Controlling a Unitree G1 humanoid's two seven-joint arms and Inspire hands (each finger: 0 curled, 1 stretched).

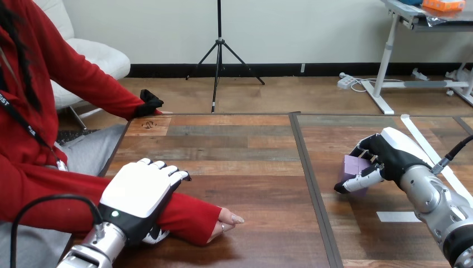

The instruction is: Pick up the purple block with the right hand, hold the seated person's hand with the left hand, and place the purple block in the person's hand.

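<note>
**Two hands engaged, block far to the right**

Nearest, the left hand (136, 195) lies over the person's wrist (192, 219), fingers curved over its far side and thumb at its near side, not yet closed on it. Just beyond, the person's hand (227, 219) rests loosely curled on the worktop (251, 167). Farther right, the right hand (390, 153) has its fingers closed round the purple block (354, 166), low over the boards. The carry probably runs leftward and nearer, across bare worktop.

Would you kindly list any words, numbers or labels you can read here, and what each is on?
None can be read.
The purple block, left hand, right hand and table show no print; a dark mark near its far left corner is too blurred to read.
</note>
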